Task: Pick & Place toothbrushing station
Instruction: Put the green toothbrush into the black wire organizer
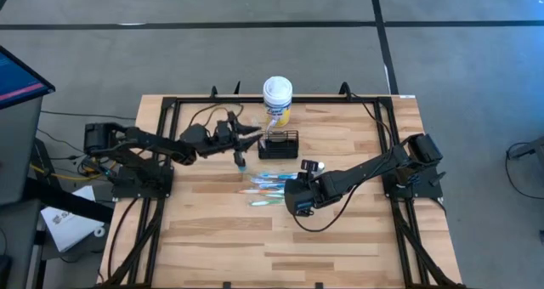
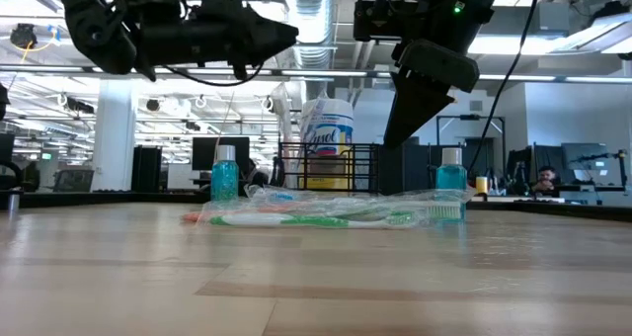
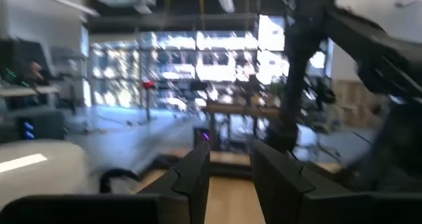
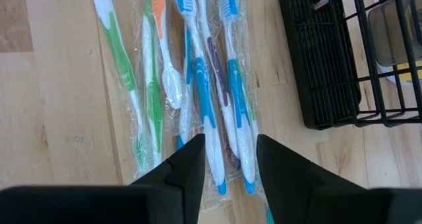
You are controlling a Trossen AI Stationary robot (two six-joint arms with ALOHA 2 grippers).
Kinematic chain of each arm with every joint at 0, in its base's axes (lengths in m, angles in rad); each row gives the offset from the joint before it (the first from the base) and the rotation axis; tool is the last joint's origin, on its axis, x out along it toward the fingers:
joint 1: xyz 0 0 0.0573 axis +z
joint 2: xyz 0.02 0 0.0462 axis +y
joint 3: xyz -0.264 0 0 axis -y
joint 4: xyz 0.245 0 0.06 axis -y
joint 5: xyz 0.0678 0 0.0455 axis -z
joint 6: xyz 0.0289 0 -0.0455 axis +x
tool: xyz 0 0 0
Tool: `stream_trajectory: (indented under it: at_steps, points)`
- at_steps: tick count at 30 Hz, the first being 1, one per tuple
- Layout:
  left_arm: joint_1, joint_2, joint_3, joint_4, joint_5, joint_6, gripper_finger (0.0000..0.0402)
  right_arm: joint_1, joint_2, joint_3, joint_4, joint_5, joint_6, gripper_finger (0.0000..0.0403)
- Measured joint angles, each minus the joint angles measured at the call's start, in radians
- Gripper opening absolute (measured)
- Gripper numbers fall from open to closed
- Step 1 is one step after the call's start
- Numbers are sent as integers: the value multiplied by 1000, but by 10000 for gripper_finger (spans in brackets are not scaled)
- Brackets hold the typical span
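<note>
Black mesh caddy (image 1: pixel 279 144) near the tabletop's (image 1: pixel 340 238) far edge, near half bare. Right fingers (image 4: pixel 191 161) parted, empty, above wrapped toothbrushes (image 4: pixel 198 79); left fingers (image 3: pixel 198 174) parted, empty, raised beside caddy.

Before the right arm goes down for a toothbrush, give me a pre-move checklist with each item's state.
1. Right gripper open and empty: ok, nothing sits between its fingers.
2. Right gripper above the wrapped toothbrushes: ok, they lie flat on the table right under it.
3. Single brush lined up: cannot tell, the blue ones lie side by side in the gap.
4. Black wire-mesh caddy upright and reachable: ok, it stands beside the brushes, in front of the yellow canister.
5. Left gripper out of the way: not ok, it hangs raised close to the caddy.
</note>
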Motion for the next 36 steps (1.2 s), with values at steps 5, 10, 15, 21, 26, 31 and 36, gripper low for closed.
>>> stream_trajectory:
  at_steps: [5,10,15,21,26,31,36]
  points:
    - [-82,0,0,-92,6,-24,104,0,0,0,0,0,0,127]
    - [-166,0,0,-144,5,-36,103,0,0,0,0,0,0,127]
    - [-234,0,0,-201,5,-79,92,0,0,0,0,-1,20,127]
    - [-300,0,1,-290,1,-140,82,0,0,0,1,-8,27,127]
    - [-363,0,1,-346,1,-192,81,0,0,0,3,-8,27,127]
    - [-420,1,18,-456,-1,-262,81,0,0,0,26,-36,27,127]
    - [-482,1,95,-667,-43,-293,81,0,0,0,46,-53,27,127]
